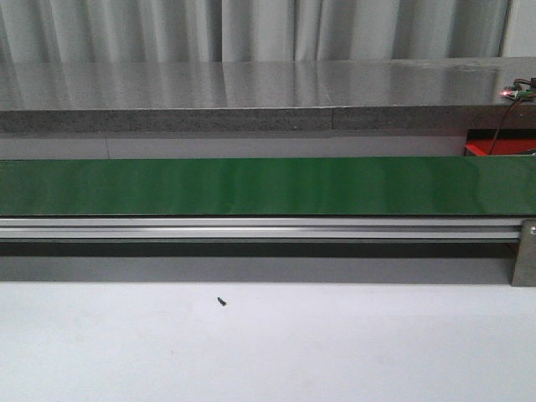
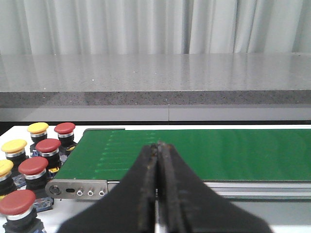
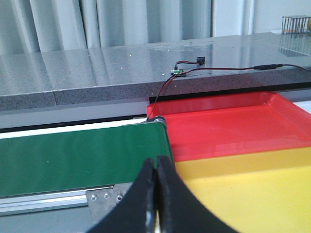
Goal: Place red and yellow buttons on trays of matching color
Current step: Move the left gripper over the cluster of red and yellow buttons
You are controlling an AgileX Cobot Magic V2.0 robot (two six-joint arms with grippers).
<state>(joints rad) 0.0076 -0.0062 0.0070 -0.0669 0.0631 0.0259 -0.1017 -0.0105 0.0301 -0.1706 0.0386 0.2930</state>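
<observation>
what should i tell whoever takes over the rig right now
Left gripper: shut, empty, facing the green conveyor belt.
Right gripper: shut, empty, at the belt's other end.
Buttons: red buttons and yellow buttons stand clustered on the table beside the belt's end near the left arm.
Trays: red tray and yellow tray sit side by side past the belt's end near the right arm; no buttons on the parts in view.
Done: nothing sorted yet; the belt carries nothing.
Left: every button still has to reach its matching tray.
</observation>
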